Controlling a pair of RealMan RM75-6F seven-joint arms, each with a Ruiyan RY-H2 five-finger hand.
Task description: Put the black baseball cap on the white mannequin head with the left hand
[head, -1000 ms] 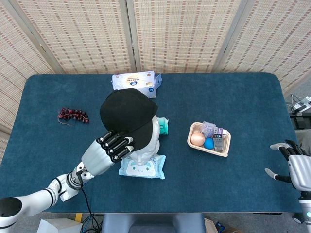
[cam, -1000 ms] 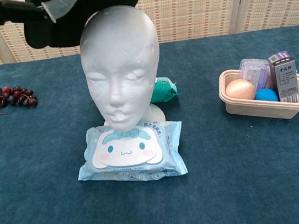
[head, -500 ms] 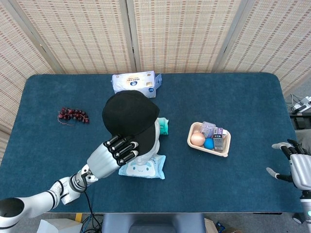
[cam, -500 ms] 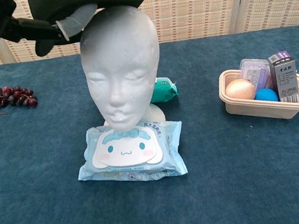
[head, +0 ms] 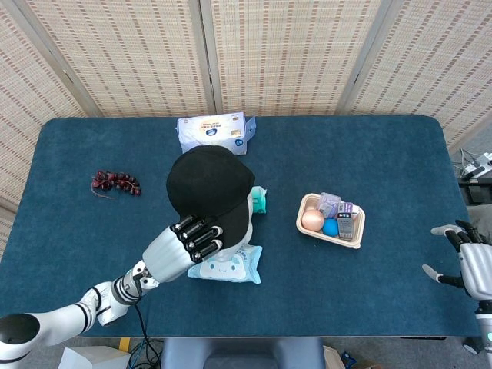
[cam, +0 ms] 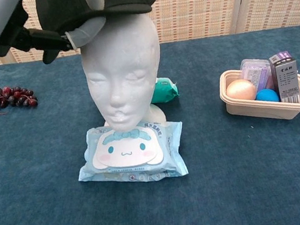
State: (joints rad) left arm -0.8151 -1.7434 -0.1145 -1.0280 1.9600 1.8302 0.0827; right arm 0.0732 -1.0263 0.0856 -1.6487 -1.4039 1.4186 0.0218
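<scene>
While the left hand [head: 178, 244] gripped the brim with closed fingers [head: 197, 234], the black baseball cap [head: 209, 181] sat atop the white mannequin head [cam: 122, 66], at 9 o'clock of the tray [head: 304, 224]. Placement step judged nearly done; next move calls for seating, then release. Cap matte, domed, slightly skewed. Right hand [head: 472, 266] open, idle.

place: lab test setup | cues: blue-clothed table [head: 400, 154], woven screen panels [head: 284, 46] behind
</scene>
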